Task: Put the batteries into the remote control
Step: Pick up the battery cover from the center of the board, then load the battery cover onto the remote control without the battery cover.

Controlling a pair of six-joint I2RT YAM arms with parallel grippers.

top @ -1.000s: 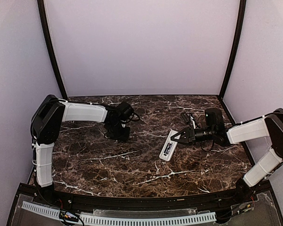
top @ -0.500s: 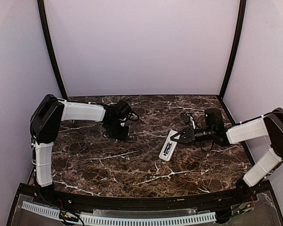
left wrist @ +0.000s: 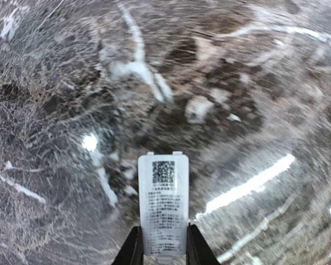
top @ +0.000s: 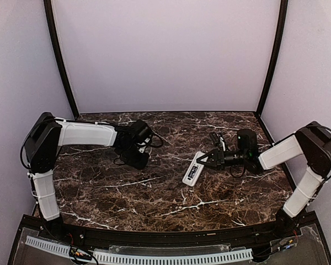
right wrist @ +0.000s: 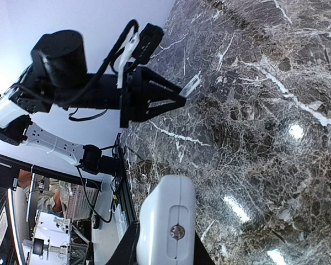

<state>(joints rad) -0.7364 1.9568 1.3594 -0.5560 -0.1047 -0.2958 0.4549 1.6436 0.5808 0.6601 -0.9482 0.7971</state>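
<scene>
The white remote control (top: 192,170) lies tilted at the table's centre right, and my right gripper (top: 204,160) is shut on its far end. The right wrist view shows that end, with a small screw (right wrist: 176,231), pinched between the fingers (right wrist: 131,245). My left gripper (top: 135,158) hovers low over the marble at the left. In its wrist view a flat white battery cover (left wrist: 163,204) with a printed code sits between the fingers (left wrist: 133,249), which touch both of its long edges. That cover (right wrist: 192,84) also pokes out of the left gripper (right wrist: 179,95) in the right wrist view. The batteries are out of view.
Dark marble tabletop (top: 127,193) with white veins. Lavender walls and black corner posts (top: 59,55) close in the back and sides. A black rail with a white cable strip (top: 154,256) runs along the near edge.
The left arm has swung its elbow out to the left and its jaws have narrowed onto the cover. The right gripper has shifted the remote slightly left.
</scene>
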